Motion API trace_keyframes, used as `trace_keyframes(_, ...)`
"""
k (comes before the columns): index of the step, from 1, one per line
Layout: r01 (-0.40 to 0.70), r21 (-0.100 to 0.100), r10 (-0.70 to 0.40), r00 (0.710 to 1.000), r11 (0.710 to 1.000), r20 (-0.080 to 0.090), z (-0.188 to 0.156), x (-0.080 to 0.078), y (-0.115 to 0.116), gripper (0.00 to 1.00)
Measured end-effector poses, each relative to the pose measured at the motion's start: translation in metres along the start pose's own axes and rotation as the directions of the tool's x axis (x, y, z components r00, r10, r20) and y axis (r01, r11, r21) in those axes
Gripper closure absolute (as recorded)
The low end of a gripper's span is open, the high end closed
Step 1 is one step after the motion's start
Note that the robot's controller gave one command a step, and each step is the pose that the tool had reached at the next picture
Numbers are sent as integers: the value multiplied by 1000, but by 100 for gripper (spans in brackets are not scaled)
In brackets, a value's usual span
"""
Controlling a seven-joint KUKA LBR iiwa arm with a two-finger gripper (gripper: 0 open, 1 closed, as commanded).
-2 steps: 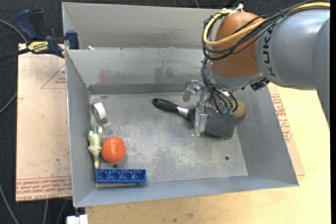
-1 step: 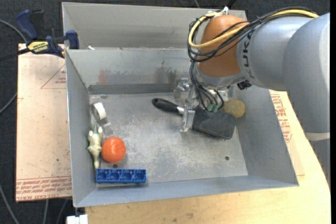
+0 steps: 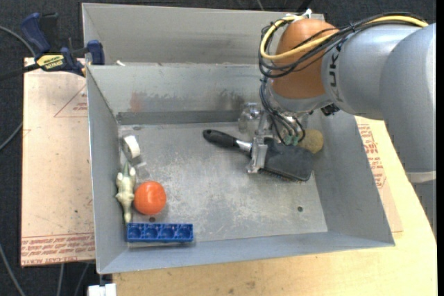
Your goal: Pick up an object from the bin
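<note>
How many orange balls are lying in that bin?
1. The orange ball lies near the bin's left wall, just above a blue studded brick. The orange dome at right belongs to the robot arm. Another could be hidden beneath the arm.

Arm (image 3: 388, 73) in from right, wrist (image 3: 300, 55) pointing down, gripper (image 3: 258, 152) low.

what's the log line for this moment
gripper low in bin, right of centre | nearest: dark grey block, black-handled tool | hold: unclear
</note>
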State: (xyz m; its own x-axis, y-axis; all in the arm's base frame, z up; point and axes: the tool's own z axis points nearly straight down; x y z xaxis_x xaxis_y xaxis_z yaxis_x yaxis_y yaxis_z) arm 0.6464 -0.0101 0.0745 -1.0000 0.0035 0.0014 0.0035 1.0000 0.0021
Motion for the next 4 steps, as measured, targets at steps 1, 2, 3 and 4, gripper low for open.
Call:
trace_keyframes(1,-154,0,154,988,988,4,1,41,-12,0)
trace_keyframes(2,-422,-1,422,907,907,6,4,21,-33,100)
trace_keyframes(3,-421,0,421,907,907,6,4,21,-33,100)
trace_keyframes(4,-421,0,421,907,907,6,4,21,-33,100)
